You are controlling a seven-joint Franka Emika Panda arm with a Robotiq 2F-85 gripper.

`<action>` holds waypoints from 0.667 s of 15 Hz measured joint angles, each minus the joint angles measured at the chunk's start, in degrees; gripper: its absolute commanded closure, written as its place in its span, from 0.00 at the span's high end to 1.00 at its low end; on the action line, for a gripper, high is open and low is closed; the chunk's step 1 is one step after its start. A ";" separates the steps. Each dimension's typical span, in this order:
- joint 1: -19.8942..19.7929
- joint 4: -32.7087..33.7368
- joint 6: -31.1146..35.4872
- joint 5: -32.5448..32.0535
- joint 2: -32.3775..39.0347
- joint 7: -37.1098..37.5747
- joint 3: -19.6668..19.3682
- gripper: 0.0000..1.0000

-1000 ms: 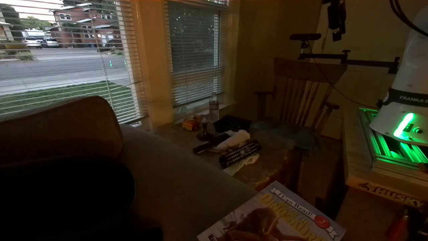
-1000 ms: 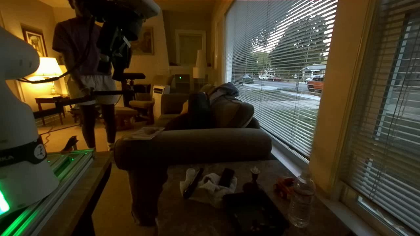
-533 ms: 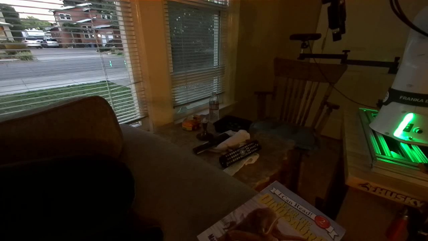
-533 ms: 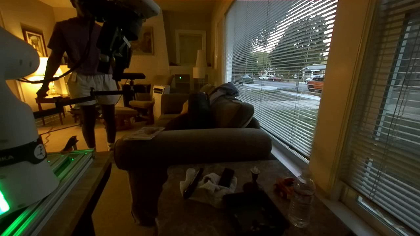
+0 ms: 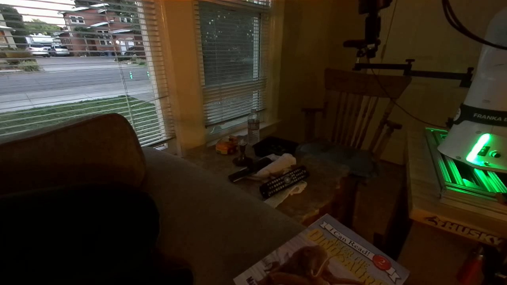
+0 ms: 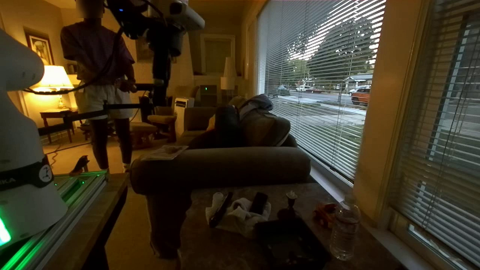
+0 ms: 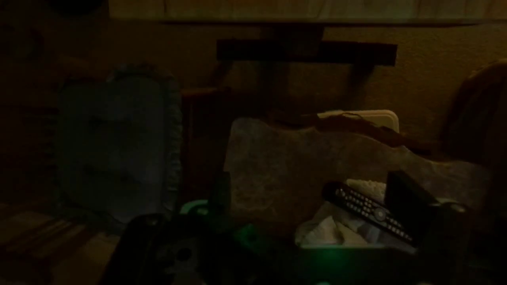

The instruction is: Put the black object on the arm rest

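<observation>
1. Black object (image 5: 250, 169) lies on the bench (image 5: 323, 178), touching the white cloth (image 5: 282, 163), near the button-covered remote (image 5: 284, 182).
2. Jaws stand wide apart, well above bench height.
3. Arm rest (image 6: 232, 165) runs just beside the bench, a book (image 6: 165, 153) lying at one end.

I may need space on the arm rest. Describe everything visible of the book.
The book looks like a thin paperback, closed, lying cover up on one end of the arm rest, nothing else visibly touching it. The cover carries an "I Can Read!" banner, a 2 on a red disc, yellow title letters and a brown animal.
</observation>
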 measured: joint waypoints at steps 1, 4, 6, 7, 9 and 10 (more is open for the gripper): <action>0.48 0.18 3.31 -0.06 2.57 -2.35 -0.50 1.00; 1.92 2.18 10.94 -0.06 10.70 -10.35 -2.98 1.00; 2.58 4.21 14.36 -0.06 16.33 -16.41 -4.68 1.00; 2.85 5.35 15.49 -0.04 19.41 -19.34 -5.43 1.00; 2.82 6.21 15.99 -0.03 22.25 -19.79 -5.90 1.00; 2.84 6.21 15.98 -0.03 22.11 -19.78 -5.91 1.00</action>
